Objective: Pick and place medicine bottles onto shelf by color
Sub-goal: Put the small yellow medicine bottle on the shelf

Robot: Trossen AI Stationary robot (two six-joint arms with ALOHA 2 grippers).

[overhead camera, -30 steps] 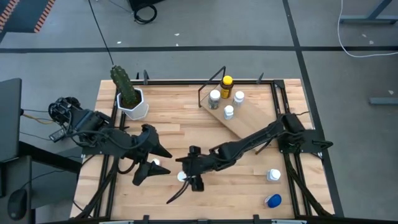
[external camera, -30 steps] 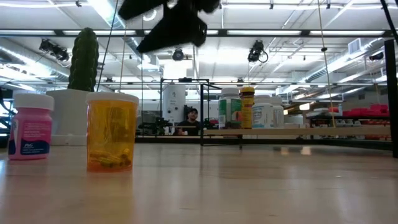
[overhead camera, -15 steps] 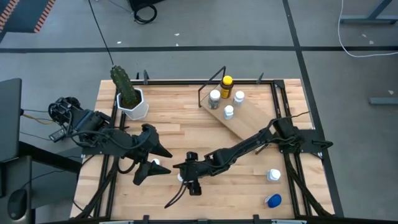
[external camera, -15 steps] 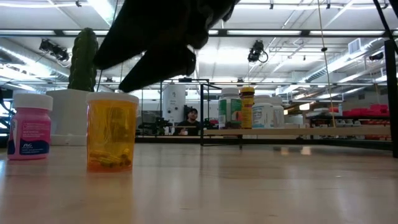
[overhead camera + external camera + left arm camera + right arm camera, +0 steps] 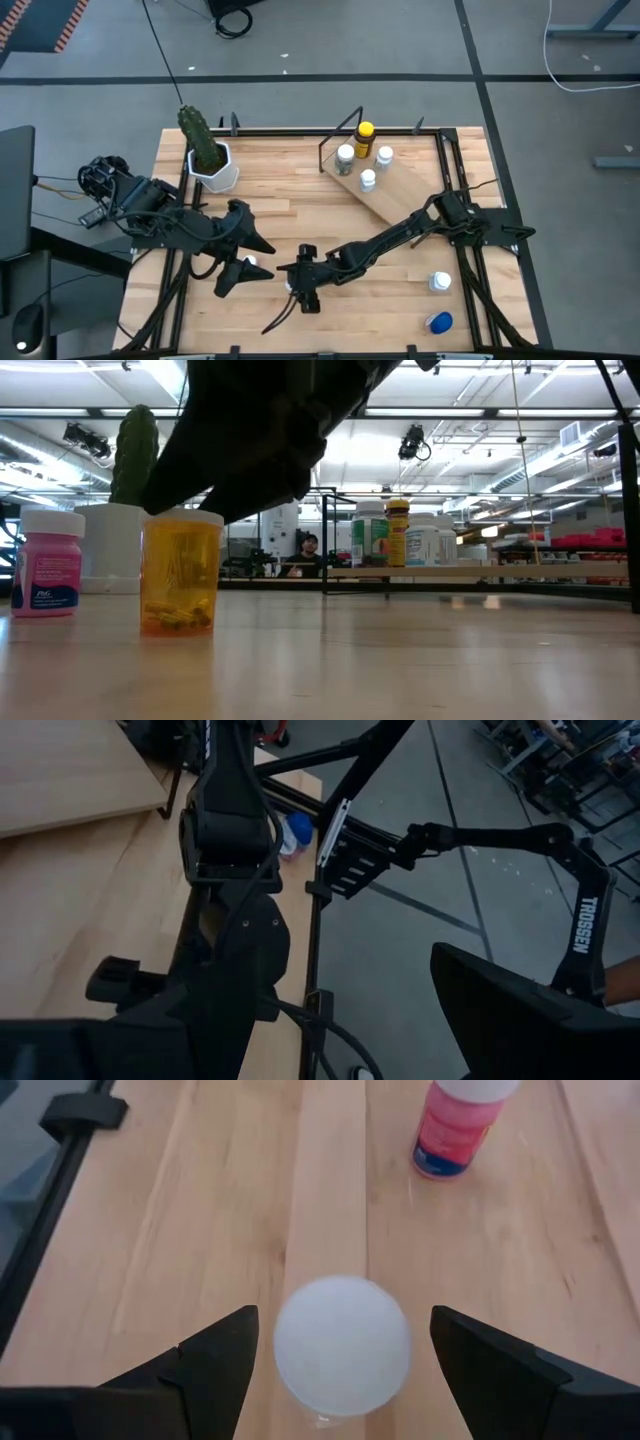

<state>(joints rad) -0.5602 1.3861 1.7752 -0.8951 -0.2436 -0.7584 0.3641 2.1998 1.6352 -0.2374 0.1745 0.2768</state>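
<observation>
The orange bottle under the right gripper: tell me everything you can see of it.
The orange bottle is a clear amber plastic vial with a round white cap, standing upright on the plank tabletop, with a few yellow pills at the bottom. The pink bottle stands apart beside it. The right gripper hangs above, one open finger on each side of the cap, not touching it.

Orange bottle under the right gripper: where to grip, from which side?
Grip the orange bottle just under its white cap, coming straight down from above. It stands upright and round, apart from the pink bottle. The right gripper is open with one finger on each side of the cap, so it looks lined up, and the sides look free.
</observation>
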